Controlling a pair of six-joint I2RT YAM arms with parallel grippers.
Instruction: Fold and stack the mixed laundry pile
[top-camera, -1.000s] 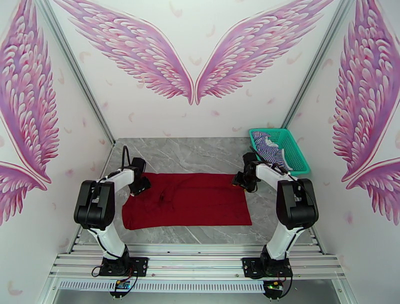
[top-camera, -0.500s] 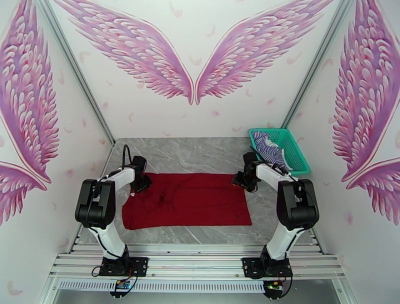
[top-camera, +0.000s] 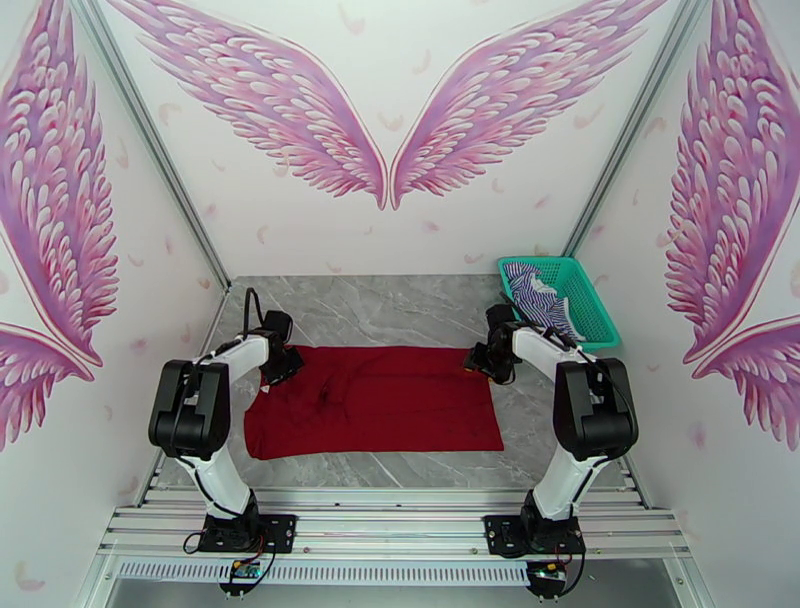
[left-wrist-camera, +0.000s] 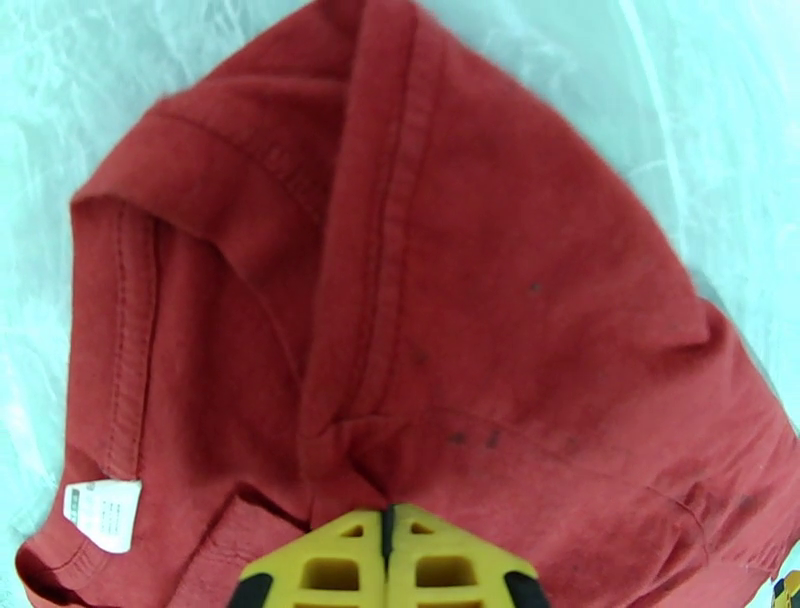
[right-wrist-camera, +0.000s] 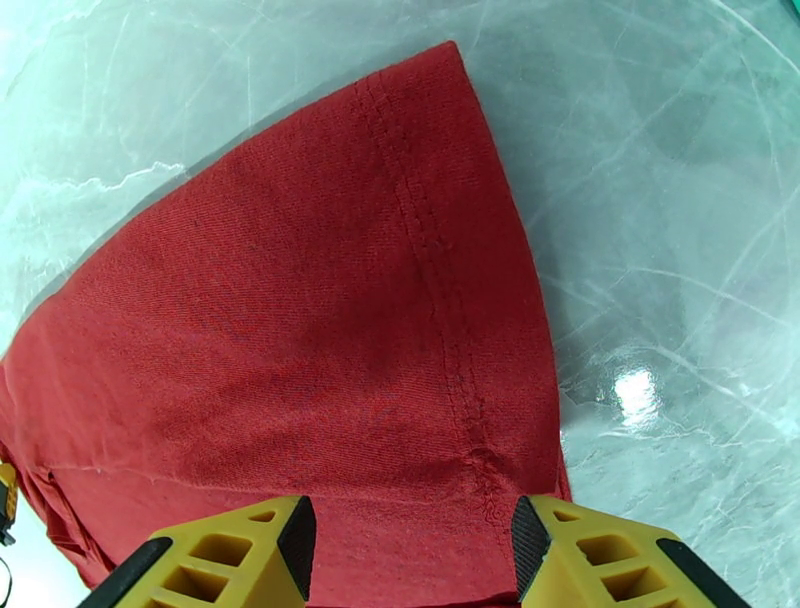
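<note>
Left gripper (left-wrist-camera: 386, 522): clamped shut on a fold of the red T-shirt (left-wrist-camera: 480, 300).
Right gripper (right-wrist-camera: 412, 535): spread wide over its hem.

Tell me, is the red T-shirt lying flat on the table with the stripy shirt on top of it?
Not quite. The red T-shirt does lie flat on the table, but the stripy shirt is not on top of it. It sits in the teal basket at the table's far right corner. The top external view shows this.
</note>
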